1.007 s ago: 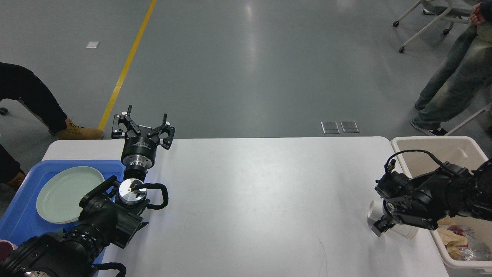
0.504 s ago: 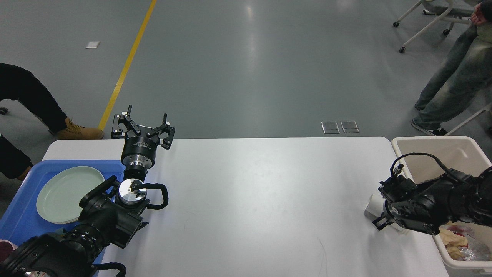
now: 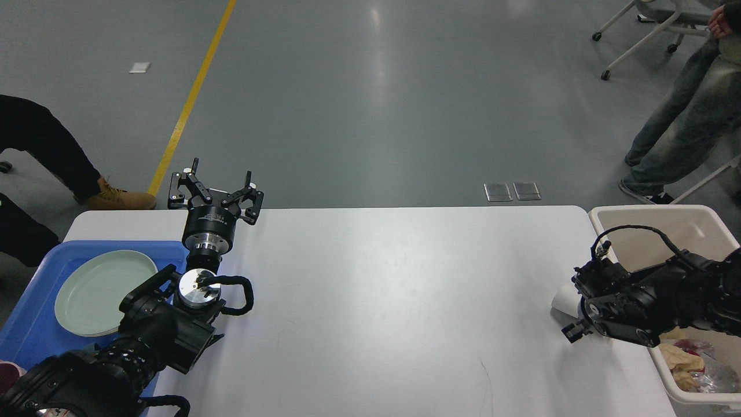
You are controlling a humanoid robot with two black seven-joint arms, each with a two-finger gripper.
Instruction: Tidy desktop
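A white cup-like object is carried low beside the beige bin by the right hand, presumably for disposal; whether its fingers are pressed together cannot be told. The left hand is held spread above the far edge. The bench, white and matte, is spread across the foreground.

Right gripper dark and end-on, fingers indistinguishable, partly covering a white object of unclear shape. Blue tray cut by left edge. Beige bin cut by right edge, contents crumpled, unidentifiable.
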